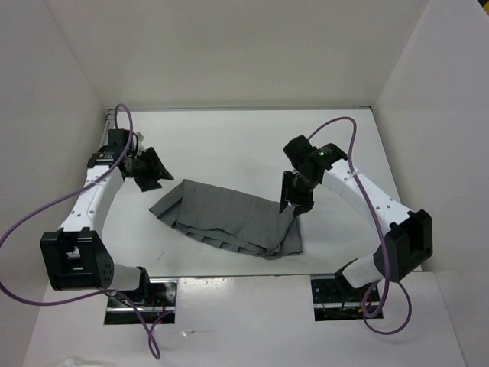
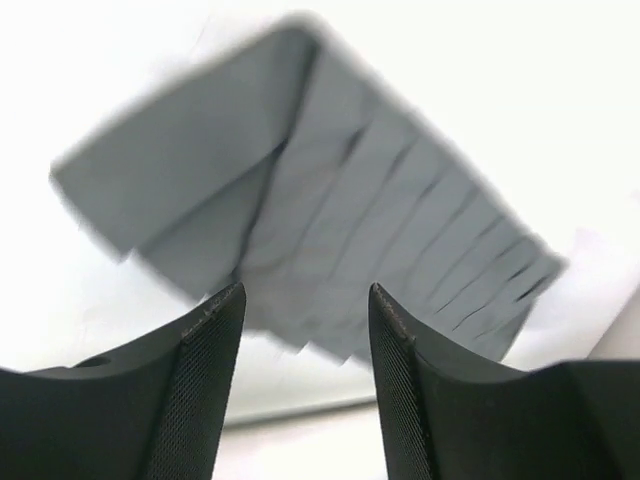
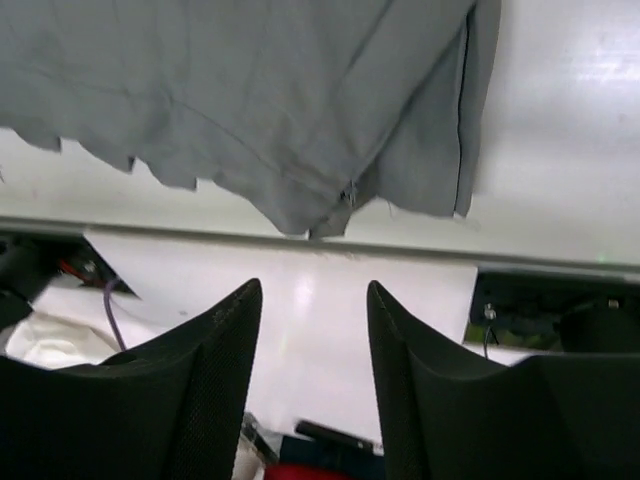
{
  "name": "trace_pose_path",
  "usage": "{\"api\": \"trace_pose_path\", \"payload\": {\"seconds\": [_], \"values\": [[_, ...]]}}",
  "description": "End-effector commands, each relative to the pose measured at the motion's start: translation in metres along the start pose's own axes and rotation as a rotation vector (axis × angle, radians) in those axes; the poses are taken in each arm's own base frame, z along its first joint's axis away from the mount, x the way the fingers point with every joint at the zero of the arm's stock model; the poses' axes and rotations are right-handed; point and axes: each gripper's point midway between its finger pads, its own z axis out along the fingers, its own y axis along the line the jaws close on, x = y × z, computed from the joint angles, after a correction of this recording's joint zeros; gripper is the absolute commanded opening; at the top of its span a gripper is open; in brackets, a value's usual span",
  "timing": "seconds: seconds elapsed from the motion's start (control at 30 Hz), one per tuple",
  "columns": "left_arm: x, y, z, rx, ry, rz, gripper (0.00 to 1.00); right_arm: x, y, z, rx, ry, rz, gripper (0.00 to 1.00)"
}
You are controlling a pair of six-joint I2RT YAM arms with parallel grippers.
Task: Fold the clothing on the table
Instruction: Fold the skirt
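"Were the claws holding anything?"

"No. The left gripper (image 1: 155,174) stood parted and empty at centre left. The right gripper (image 1: 295,200) was parted too (just above the cloth's right end). The skirt (image 1: 229,218) lay folded mid-frame on the table (image 1: 229,141)."
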Motion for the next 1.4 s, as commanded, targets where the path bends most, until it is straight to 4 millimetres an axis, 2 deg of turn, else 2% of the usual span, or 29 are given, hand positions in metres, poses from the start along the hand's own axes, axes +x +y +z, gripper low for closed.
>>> {"api": "trace_pose_path", "payload": {"seconds": [0.0, 0.03, 0.07, 0.1, 0.17, 0.2, 0.23, 0.27, 0.33, 0.4, 0.5, 0.57, 0.63, 0.67, 0.7, 0.73, 0.77, 0.87, 0.9, 0.97, 1.0, 1.07, 1.1, 1.13, 1.2, 1.23, 1.33, 1.37], "values": [[-0.025, -0.024, 0.013, 0.095, -0.041, 0.015, 0.58, -0.038, 0.005, 0.021, 0.012, -0.09, 0.042, 0.5], [-0.034, -0.032, 0.027, 0.125, -0.055, 0.024, 0.57, -0.042, 0.006, 0.031, 0.011, -0.091, 0.042, 0.49], [-0.037, -0.036, 0.032, 0.148, -0.05, 0.013, 0.51, -0.048, 0.006, 0.047, 0.02, -0.07, 0.054, 0.49], [-0.04, -0.036, 0.039, 0.149, -0.051, 0.001, 0.43, -0.057, 0.009, 0.059, 0.002, -0.079, 0.052, 0.44], [-0.044, -0.038, 0.059, 0.157, -0.024, 0.004, 0.28, -0.06, 0.008, 0.076, -0.001, -0.038, 0.059, 0.39], [-0.043, -0.038, 0.065, 0.162, 0.0, -0.002, 0.2, -0.055, 0.006, 0.093, 0.011, 0.008, 0.065, 0.39], [-0.036, -0.031, 0.08, 0.147, 0.047, -0.008, 0.11, -0.06, 0.008, 0.1, 0.003, -0.002, 0.063, 0.39], [-0.039, -0.031, 0.085, 0.147, 0.047, -0.008, 0.08, -0.056, 0.006, 0.109, 0.008, 0.023, 0.067, 0.39], [-0.028, -0.025, 0.102, 0.136, 0.1, -0.019, 0.03, -0.059, -0.001, 0.125, 0.025, 0.054, 0.082, 0.37], [-0.022, -0.015, 0.111, 0.102, 0.12, -0.032, 0.03, -0.06, -0.011, 0.136, 0.058, 0.077, 0.091, 0.37], [-0.007, 0.001, 0.129, 0.043, 0.16, -0.052, 0.03, -0.073, -0.025, 0.145, 0.066, 0.077, 0.134, 0.37], [0.002, 0.006, 0.143, 0.028, 0.189, -0.067, 0.03, -0.099, -0.041, 0.152, 0.087, 0.052, 0.185, 0.37], [0.005, 0.003, 0.155, 0.051, 0.213, -0.063, 0.03, -0.13, -0.04, 0.149, 0.071, -0.003, 0.196, 0.37], [0.004, -0.008, 0.158, 0.087, 0.221, -0.061, 0.03, -0.14, -0.044, 0.155, 0.082, -0.006, 0.21, 0.37], [0.007, -0.013, 0.168, 0.098, 0.239, -0.058, 0.03, -0.168, -0.042, 0.147, 0.064, -0.064, 0.218, 0.37], [0.007, -0.02, 0.172, 0.112, 0.245, -0.056, 0.03, -0.18, -0.042, 0.145, 0.055, -0.082, 0.215, 0.37], [0.003, -0.031, 0.181, 0.134, 0.245, -0.033, 0.03, -0.208, -0.038, 0.141, 0.031, -0.133, 0.215, 0.37], [-0.01, -0.051, 0.19, 0.167, 0.229, -0.012, 0.03, -0.243, -0.025, 0.126, -0.013, -0.222, 0.176, 0.39], [-0.018, -0.056, 0.192, 0.175, 0.217, -0.015, 0.03, -0.261, -0.019, 0.114, -0.028, -0.281, 0.156, 0.43], [-0.041, -0.075, 0.189, 0.206, 0.176, 0.005, 0.03, -0.276, -0.016, 0.091, -0.039, -0.346, 0.114, 0.49], [-0.051, -0.084, 0.181, 0.223, 0.152, 0.016, 0.05, -0.283, -0.014, 0.067, -0.039, -0.408, 0.098, 0.54], [-0.07, -0.098, 0.165, 0.232, 0.093, 0.036, 0.06, -0.291, -0.022, 0.041, -0.023, -0.47, 0.094, 0.63], [-0.077, -0.101, 0.153, 0.224, 0.054, 0.053, 0.06, -0.293, -0.024, 0.022, -0.007, -0.522, 0.083, 0.66], [-0.087, -0.103, 0.144, 0.236, 0.025, 0.053, 0.06, -0.291, -0.039, 0.019, 0.022, -0.515, 0.099, 0.71], [-0.098, -0.109, 0.123, 0.259, -0.021, 0.059, 0.09, -0.287, -0.05, 0.017, 0.06, -0.51, 0.107, 0.73], [-0.104, -0.108, 0.117, 0.262, -0.037, 0.055, 0.09, -0.288, -0.067, 0.013, 0.098, -0.522, 0.123, 0.74], [-0.11, -0.11, 0.105, 0.268, -0.057, 0.065, 0.09, -0.279, -0.1, 0.031, 0.166, -0.466, 0.163, 0.76], [-0.112, -0.105, 0.104, 0.26, -0.056, 0.054, 0.09, -0.278, -0.107, 0.033, 0.173, -0.46, 0.177, 0.76]]}}
